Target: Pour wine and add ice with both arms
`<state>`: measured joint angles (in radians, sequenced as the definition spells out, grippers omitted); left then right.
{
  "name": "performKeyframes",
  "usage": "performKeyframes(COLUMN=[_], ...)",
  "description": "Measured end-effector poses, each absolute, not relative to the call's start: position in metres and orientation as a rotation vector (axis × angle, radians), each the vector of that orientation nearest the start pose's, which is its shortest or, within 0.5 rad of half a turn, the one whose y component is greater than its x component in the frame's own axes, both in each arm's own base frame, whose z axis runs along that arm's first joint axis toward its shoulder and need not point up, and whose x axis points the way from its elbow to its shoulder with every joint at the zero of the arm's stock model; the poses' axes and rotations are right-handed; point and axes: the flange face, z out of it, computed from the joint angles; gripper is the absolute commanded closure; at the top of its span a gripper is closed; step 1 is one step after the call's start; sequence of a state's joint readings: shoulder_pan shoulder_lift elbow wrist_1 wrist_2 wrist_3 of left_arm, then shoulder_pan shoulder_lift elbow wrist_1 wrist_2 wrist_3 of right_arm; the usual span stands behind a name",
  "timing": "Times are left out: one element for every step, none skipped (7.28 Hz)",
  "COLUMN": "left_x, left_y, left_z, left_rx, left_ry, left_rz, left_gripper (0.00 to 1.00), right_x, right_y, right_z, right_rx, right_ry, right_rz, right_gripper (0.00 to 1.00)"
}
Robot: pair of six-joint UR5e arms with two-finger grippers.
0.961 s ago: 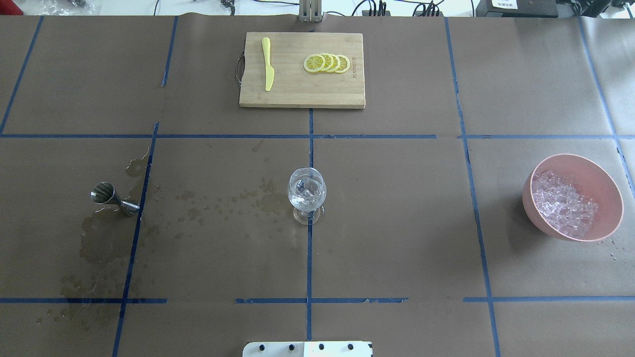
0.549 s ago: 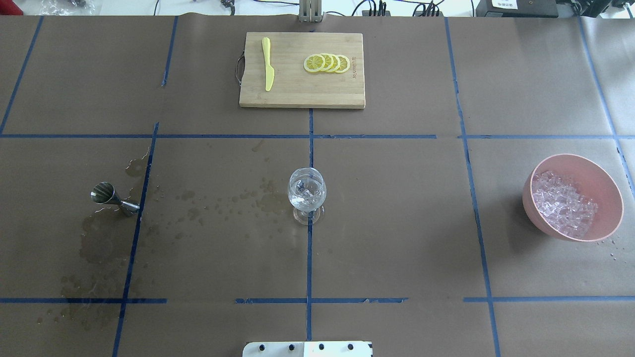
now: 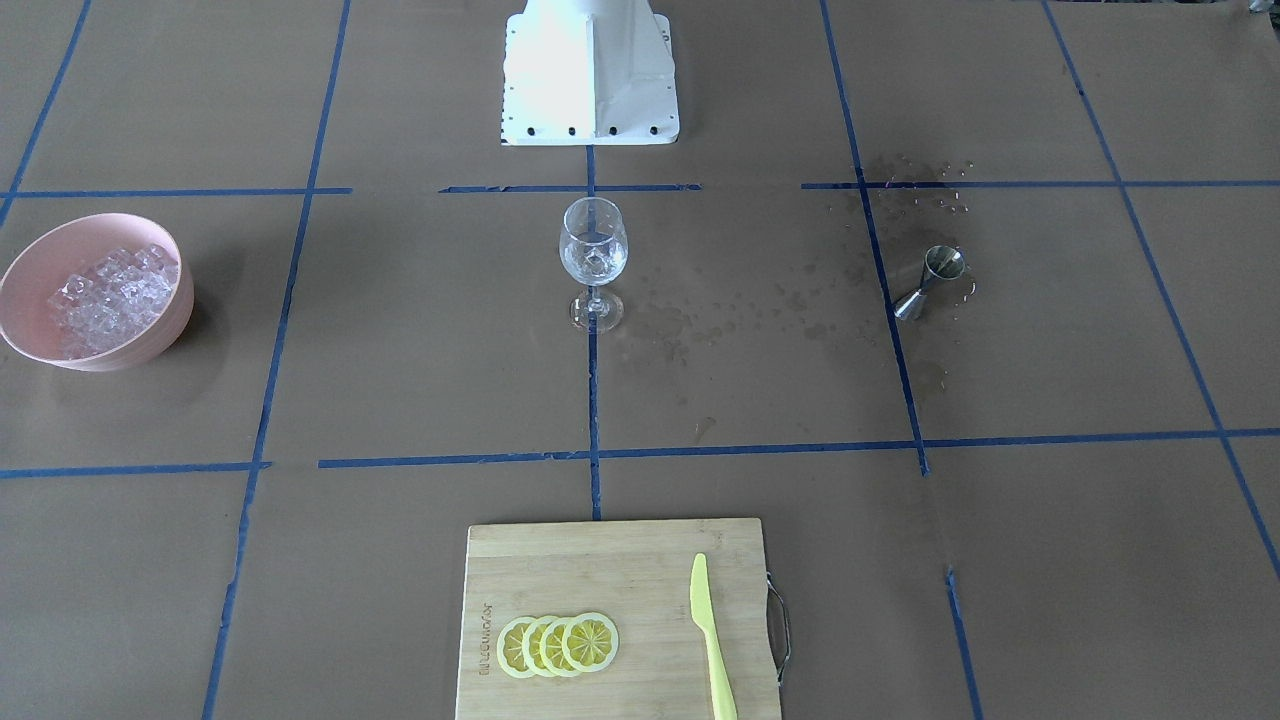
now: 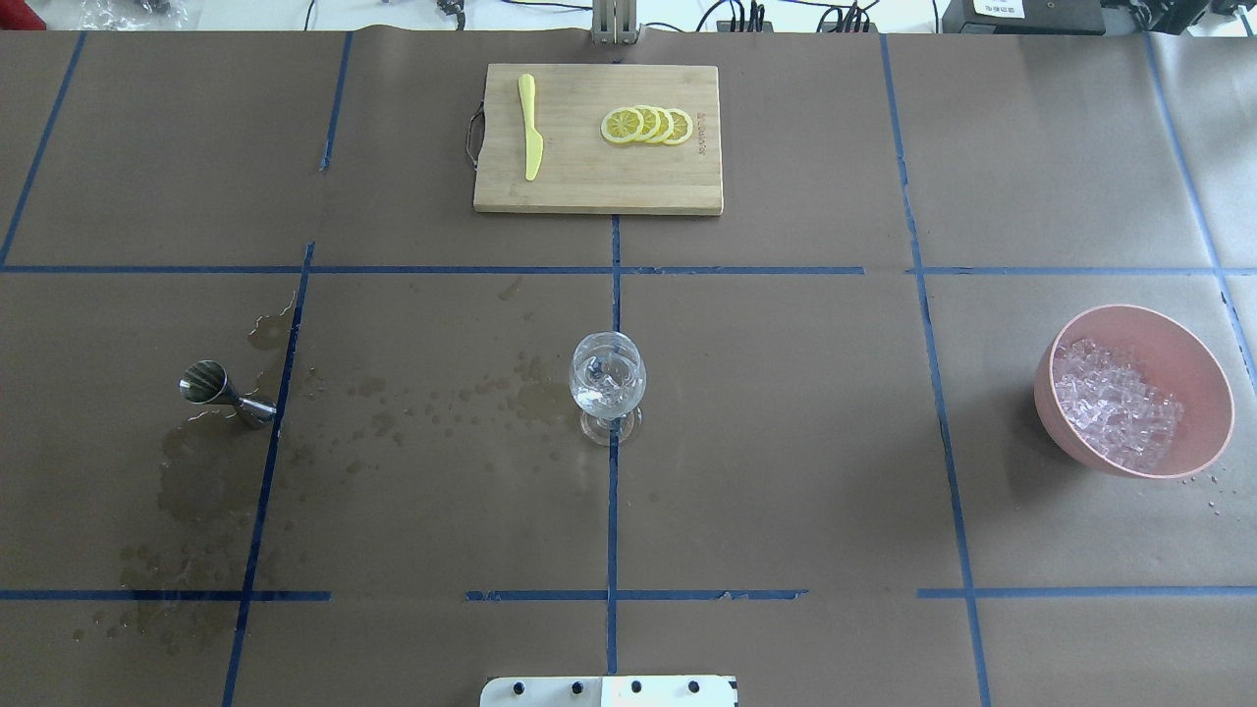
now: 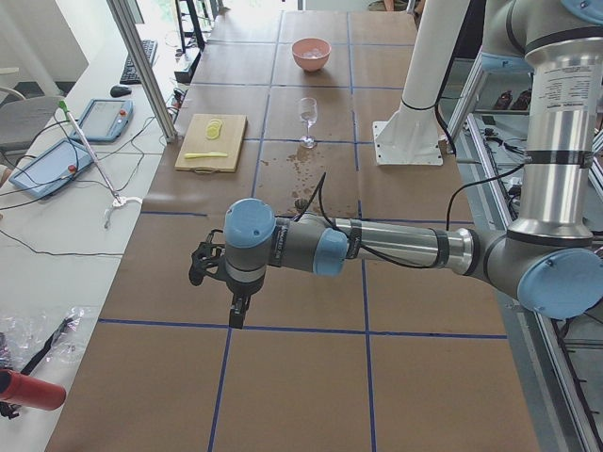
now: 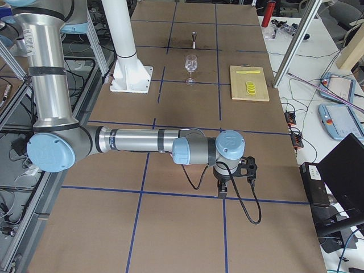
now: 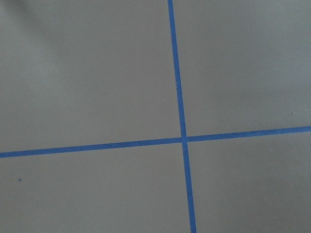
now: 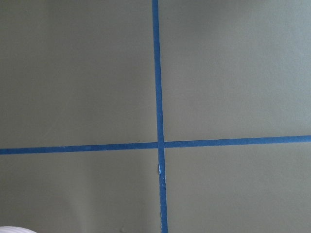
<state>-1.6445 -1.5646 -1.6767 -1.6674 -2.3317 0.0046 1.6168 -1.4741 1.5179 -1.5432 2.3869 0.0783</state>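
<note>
Closest, at this end of the table [image 5: 301, 377], the left arm [image 5: 396, 247] lies stretched out level, all silver tube and pale blue caps. Its left gripper [image 5: 237, 318] points straight down over a blue tape cross [image 7: 183, 139] (clenched or released, I cannot tell from here). Beyond it a steel jigger [image 4: 218, 391], two cones joined, stands among dark splash stains. Further on, the stemmed wine glass [image 4: 608, 385] stands upright on a tape line, no wine visible inside. Off to one side a bamboo cutting board [image 4: 589, 187] carries overlapping lemon slices [image 4: 648, 126] and a yellow plastic knife [image 4: 530, 128]. Then comes the ice [image 4: 1120, 412], glassy cubes heaped in a matte pink bowl [image 4: 1193, 344]. Farthest, the right arm [image 6: 142, 139] reaches out level likewise, its right gripper [image 6: 222, 187] hanging downward, its grip equally impossible to tell.
</note>
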Motion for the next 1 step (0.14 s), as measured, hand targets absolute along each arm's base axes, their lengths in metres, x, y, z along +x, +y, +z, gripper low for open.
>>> performKeyframes(left_x=[-0.1012], left_y=[-0.4934], left_z=[0.6000], left_rx=[0.216], left_ry=[0.750], left_rz=[0.009], left_gripper=[0.00], right_x=[0.0854], right_y=[-0.5338], right_z=[0.6288], right_rx=[0.055], right_ry=[-0.817], right_rz=[0.088], right_gripper=[0.00])
